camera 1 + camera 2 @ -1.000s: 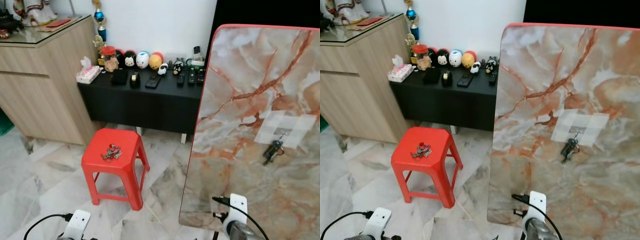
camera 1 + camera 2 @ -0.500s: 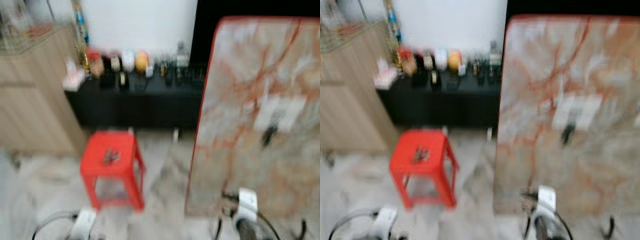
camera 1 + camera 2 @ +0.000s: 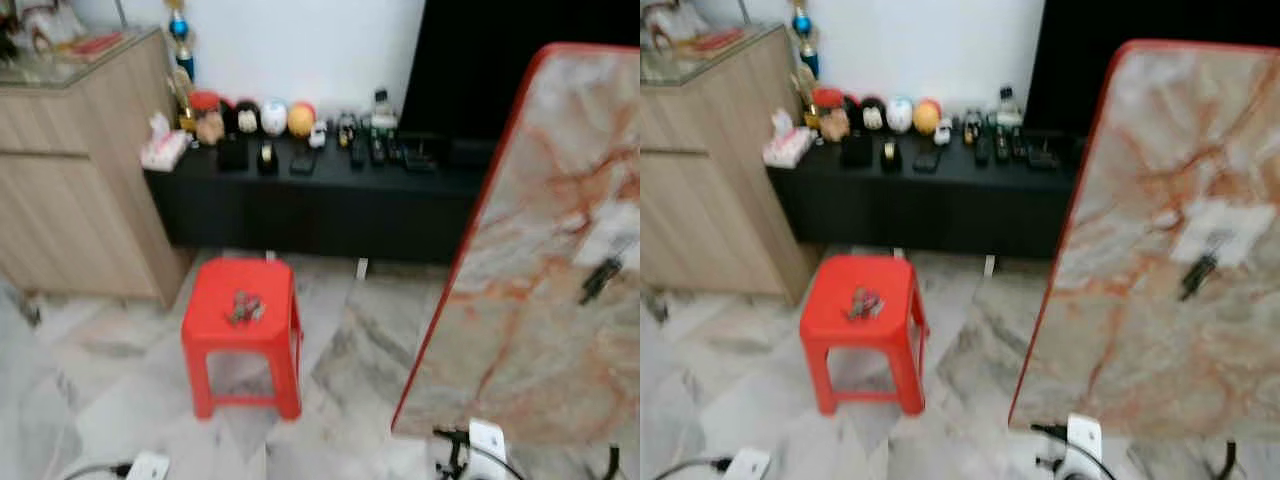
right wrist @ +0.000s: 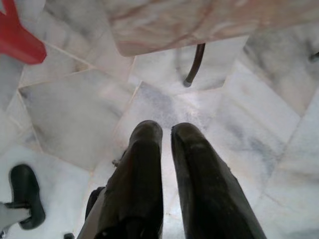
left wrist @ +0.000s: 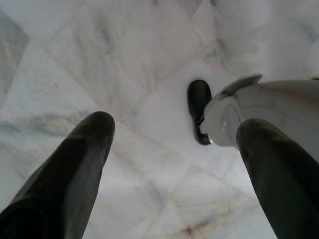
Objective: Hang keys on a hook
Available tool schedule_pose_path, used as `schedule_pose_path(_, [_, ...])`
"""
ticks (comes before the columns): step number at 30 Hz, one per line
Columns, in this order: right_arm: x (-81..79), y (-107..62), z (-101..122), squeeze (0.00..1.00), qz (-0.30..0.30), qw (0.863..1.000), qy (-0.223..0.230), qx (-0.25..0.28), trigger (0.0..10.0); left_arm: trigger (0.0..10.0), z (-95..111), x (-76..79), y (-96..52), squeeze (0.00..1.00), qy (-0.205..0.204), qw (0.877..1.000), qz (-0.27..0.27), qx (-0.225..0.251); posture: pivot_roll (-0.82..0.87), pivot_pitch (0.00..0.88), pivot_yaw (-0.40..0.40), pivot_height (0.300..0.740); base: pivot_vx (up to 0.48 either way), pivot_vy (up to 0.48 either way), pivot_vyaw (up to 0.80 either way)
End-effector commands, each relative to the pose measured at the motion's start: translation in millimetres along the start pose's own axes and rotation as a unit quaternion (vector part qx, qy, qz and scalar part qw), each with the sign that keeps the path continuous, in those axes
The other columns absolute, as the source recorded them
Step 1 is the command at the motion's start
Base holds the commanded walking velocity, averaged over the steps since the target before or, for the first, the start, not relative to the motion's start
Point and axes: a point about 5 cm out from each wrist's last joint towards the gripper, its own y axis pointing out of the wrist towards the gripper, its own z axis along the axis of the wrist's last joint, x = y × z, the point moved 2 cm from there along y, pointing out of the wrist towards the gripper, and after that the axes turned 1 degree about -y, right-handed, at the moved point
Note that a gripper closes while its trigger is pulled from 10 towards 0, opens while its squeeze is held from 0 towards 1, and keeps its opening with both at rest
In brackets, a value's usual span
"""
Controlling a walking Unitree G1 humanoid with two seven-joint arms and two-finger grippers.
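A bunch of keys (image 3: 244, 307) lies on the red stool (image 3: 243, 330) ahead of the left tool (image 5: 174, 169), fingers spread, and the right tool (image 4: 167, 164), fingers slightly apart, both over floor.

Each gripper has two long, smooth black fingers with rounded tips: the left gripper (image 5: 174, 129) shows thick tapering ones, the right gripper (image 4: 167, 134) a matching glossy pair. A pale silver-grey leg (image 5: 264, 114) ends in a black rounded foot (image 5: 199, 109). White wrist blocks (image 3: 487, 438) carry thin black cables (image 3: 455, 445).
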Motion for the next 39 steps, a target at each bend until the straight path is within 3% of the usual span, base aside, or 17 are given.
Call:
schedule_pose_path(1, [-6.5, 0.3, 11, 0.0, 0.019, 0.999, -0.031, 0.017, 10.0, 10.0, 1, -2.5, -0.2, 0.0, 0.007, 1.0, 0.009, -0.001, 0.08, 0.0, -0.114, 0.74, 0.0, 0.382, 0.0])
schedule_pose_path(2, [-5.7, 0.2, 13, 0.0, 0.022, 0.999, -0.041, 0.02, 10.0, 10.0, 2, -1.8, 0.2, 0.0, 0.017, 1.0, 0.009, -0.002, 0.07, 0.0, -0.101, 0.74, 0.0, 0.382, 0.0])
schedule_pose_path(3, [-3.9, 0.1, 15, 0.0, 0.025, 0.998, -0.053, 0.023, 10.0, 10.0, 4, -1.3, 0.9, 0.0, 0.055, 0.998, 0.014, -0.008, 0.06, 0.0, -0.089, 0.74, 0.0, 0.39, 0.0])
schedule_pose_path(7, [3.6, -0.3, 18, 0.0, 0.015, 0.998, -0.049, 0.03, 10.0, 10.0, 4, 7.6, 2.7, 0.0, 0.03, 0.999, 0.002, -0.01, 0.04, 0.0, -0.059, 0.74, 0.0, 0.404, 0.0])
schedule_pose_path(9, [8.0, -0.6, 18, 0.0, 0.007, 0.999, -0.042, 0.032, 10.0, 10.0, 4, 13.7, 3.7, 0.0, 0.048, 0.999, -0.01, -0.014, 0.05, 0.0, -0.044, 0.74, 0.0, 0.403, 0.0])
schedule_pose_path(11, [10.1, -0.7, 20, 0.0, 0.004, 0.999, -0.04, 0.033, 10.0, 10.0, 5, 15.4, 4.4, 0.0, 0.032, 0.999, -0.005, -0.015, 0.06, 0.0, -0.04, 0.74, 0.0, 0.405, 0.0])
schedule_pose_path(13, [9.4, -0.7, 25, 0.0, 0.006, 0.998, -0.04, 0.038, 10.0, 10.0, 9, 14.3, 4.8, 0.0, 0.009, 1.0, 0.003, -0.007, 0.06, 0.0, -0.041, 0.74, 0.0, 0.409, 0.0])
schedule_pose_path(18, [-0.9, -0.4, 34, 0.0, 0.017, 0.998, -0.031, 0.05, 10.0, 10.0, 20, 5.9, 4.4, 0.0, 0.027, 1.0, 0.012, 0.004, 0.04, 0.0, -0.059, 0.74, 0.0, 0.409, 0.0])
schedule_pose_path(31, [-16.2, -1.2, 59, 0.0, 0.02, 0.997, -0.001, 0.072, 10.0, 10.0, 48, -4.9, 4.1, 0.0, 0.011, 0.999, 0.029, 0.03, 0.01, 0.0, -0.021, 0.74, 0.0, 0.405, 0.0])
schedule_pose_path(39, [-17.3, -1.6, 63, 0.0, 0.022, 0.997, -0.005, 0.074, 10.0, 10.0, 52, -5.5, 4.1, 0.0, -0.017, 0.999, 0.035, 0.039, 0.02, 0.0, -0.032, 0.74, 0.0, 0.0, 0.0])
